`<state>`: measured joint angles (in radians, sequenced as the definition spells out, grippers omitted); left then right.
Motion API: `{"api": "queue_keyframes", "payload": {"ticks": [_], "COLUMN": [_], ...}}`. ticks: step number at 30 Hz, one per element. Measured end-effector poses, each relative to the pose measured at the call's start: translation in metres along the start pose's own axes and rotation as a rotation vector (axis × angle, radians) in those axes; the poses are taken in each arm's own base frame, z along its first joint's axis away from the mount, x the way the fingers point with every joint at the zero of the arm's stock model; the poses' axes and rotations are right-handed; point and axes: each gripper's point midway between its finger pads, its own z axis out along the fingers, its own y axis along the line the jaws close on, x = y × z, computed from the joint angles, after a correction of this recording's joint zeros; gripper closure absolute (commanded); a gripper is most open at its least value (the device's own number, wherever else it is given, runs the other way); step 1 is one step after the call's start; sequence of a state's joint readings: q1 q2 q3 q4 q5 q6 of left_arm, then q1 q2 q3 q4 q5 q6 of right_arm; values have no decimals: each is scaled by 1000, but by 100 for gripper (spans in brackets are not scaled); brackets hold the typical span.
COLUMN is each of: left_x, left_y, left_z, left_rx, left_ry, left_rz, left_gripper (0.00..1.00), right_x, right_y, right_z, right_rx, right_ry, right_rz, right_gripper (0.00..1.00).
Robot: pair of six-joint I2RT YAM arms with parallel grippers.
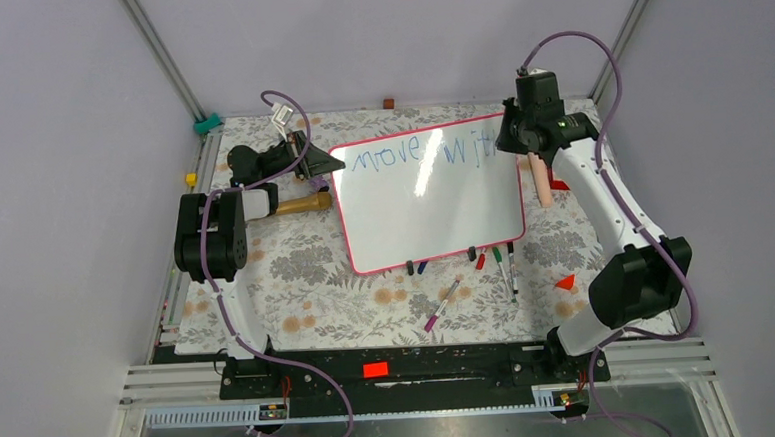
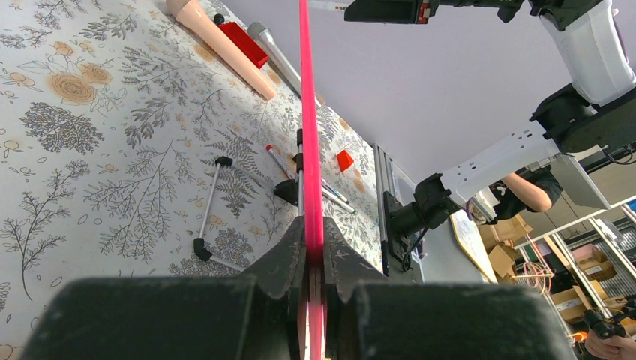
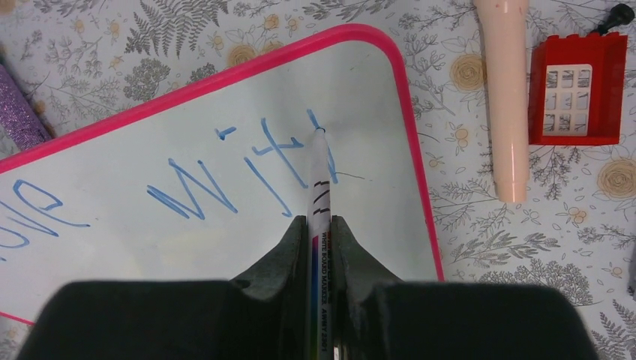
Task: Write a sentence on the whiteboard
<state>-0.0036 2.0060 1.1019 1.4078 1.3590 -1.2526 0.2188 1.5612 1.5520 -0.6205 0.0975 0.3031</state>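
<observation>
Whiteboard sits midway on the desk, its left rim pinched tight in the left jaws. Right jaws are closed on a marker, its tip touching the board near the far right corner, where the blue sentence reads "move wit".

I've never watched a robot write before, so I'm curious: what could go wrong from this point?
The marker in the right gripper sits close to the whiteboard's right rim, so this row may run out of room.
The left gripper clamps the board only by its thin edge; pen pressure might shift it and wobble the sentence.
</observation>
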Motion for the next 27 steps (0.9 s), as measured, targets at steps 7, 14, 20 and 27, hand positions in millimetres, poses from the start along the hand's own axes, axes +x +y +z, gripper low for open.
{"api": "queue_keyframes", "payload": {"ticks": [7,14,20,27], "left_x": [0,0,0,0], "left_y": [0,0,0,0], "left_z": [0,0,0,0], "left_rx": [0,0,0,0], "left_ry": [0,0,0,0], "left_rz": [0,-2,-3,8], "left_gripper": [100,100,100,100], "right_x": [-2,20,36,29], "right_y": [-9,-21,-27,-22], "right_z": [1,4,2,-21], "right_rx": [30,57,66,40], "right_ry": [-8,36,67,43], "right_rz": [9,11,15,30], "right_gripper": [100,100,100,100]}}
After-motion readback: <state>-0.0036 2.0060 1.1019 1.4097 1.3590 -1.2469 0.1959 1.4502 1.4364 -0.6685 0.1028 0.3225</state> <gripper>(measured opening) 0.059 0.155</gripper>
